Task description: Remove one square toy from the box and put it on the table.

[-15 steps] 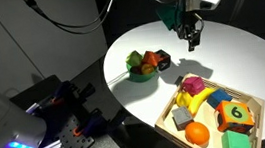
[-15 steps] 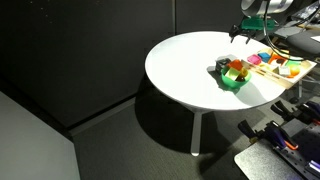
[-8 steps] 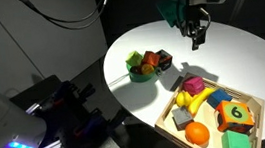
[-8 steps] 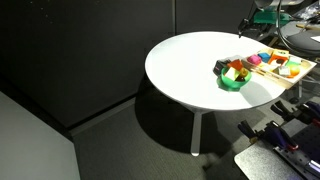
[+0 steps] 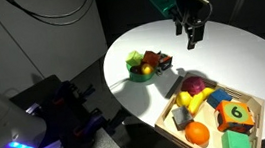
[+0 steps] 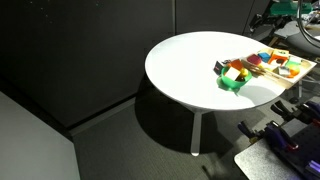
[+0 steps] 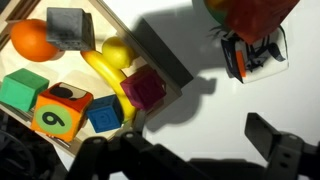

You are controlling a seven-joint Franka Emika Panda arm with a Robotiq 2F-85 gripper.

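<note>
White table, open beyond box rim

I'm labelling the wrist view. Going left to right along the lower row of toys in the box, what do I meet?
green cube → cube with the numbered face → blue cube → pink cube
</note>
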